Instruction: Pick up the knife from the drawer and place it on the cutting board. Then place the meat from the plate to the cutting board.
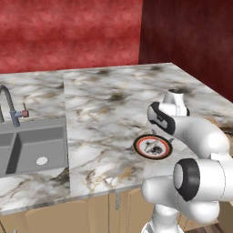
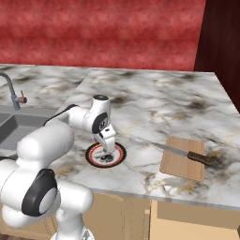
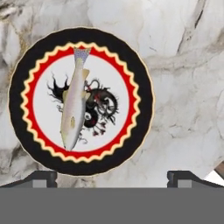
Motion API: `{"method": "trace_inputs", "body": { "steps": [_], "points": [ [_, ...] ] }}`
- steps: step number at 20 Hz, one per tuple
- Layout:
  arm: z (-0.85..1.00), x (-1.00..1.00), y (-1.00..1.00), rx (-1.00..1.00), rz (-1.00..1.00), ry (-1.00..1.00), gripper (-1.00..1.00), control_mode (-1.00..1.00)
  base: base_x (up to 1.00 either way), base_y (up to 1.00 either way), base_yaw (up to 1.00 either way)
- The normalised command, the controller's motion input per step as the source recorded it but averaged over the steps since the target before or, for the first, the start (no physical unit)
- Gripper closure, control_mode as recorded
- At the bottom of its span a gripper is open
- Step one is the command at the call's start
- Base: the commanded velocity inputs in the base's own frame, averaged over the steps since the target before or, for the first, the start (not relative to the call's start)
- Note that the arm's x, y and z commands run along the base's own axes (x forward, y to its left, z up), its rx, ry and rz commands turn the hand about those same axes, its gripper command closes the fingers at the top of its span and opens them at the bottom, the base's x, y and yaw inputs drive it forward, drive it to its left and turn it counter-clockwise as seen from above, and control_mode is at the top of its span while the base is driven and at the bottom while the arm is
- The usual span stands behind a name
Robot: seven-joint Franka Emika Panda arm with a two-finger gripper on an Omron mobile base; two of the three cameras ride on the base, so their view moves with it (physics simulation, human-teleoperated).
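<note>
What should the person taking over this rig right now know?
Gripper: jaws open, empty, hanging over the plate.
Meat: a fish, lying on the plate, not gripped.
Knife: already across the cutting board, blade overhanging the board's edge.
Done: the knife step.
Left: grasp the meat and move it to the cutting board.

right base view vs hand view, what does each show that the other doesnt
Right base alone: the cutting board with the knife lying across it, and the sink with its faucet. Hand alone: the meat seen clearly as a fish, lying on the dragon motif. Both: the plate on the marble counter, with the open claw over it.
</note>
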Motion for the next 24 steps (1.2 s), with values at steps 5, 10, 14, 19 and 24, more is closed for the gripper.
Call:
{"method": "trace_inputs", "body": {
  "steps": [5,10,14,19,24],
  "points": [
    [-0.24,0.01,0.03,-0.01,-0.06,0.06,-1.0,-1.0,0.0,0.0,0.0],
    [-0.19,0.05,0.1,-0.01,-0.06,0.05,-1.0,-1.0,0.0,0.0,0.0],
    [-0.2,0.09,0.1,-0.01,-0.05,0.06,-1.0,-1.0,0.0,0.0,0.0],
    [-0.17,0.07,0.07,-0.02,-0.05,0.05,-1.0,-1.0,0.0,0.0,0.0],
    [-0.15,0.06,0.02,-0.01,-0.04,0.03,-1.0,-1.0,0.0,0.0,0.0]
  ]
}}
